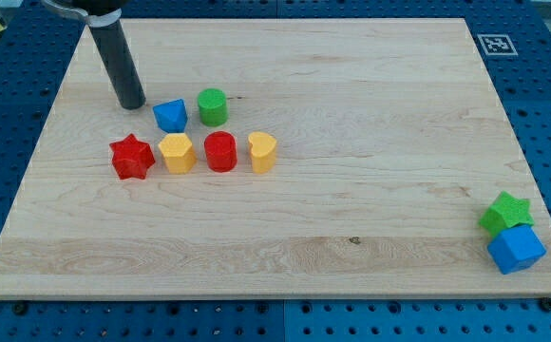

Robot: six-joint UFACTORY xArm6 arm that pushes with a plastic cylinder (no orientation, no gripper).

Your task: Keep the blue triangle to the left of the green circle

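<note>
1. My tip (131, 104) rested on the table (351, 95) toward the view's upper left, just beside the blue triangle (170, 116) on its left and not clearly touching it.
2. The blue triangle lay to the view's right of my tip and slightly lower; the green circle (213, 106) stood just beyond it on the same line, close to it, with a narrow gap showing between the two.
3. So tip, triangle and circle ran left to right in that order, and the triangle already sat left of the circle.
4. In my judgement, a push rightward from here would drive the triangle into the circle; the arrangement needed little more than holding.
5. The arm carried no hand, only the dark rod, so there was nothing to open, close or grasp.
6. A square black-and-white marker (496, 44) sat at the table's upper right corner; it held a coded pattern, no readable words. No brand or label showed anywhere else.
</note>
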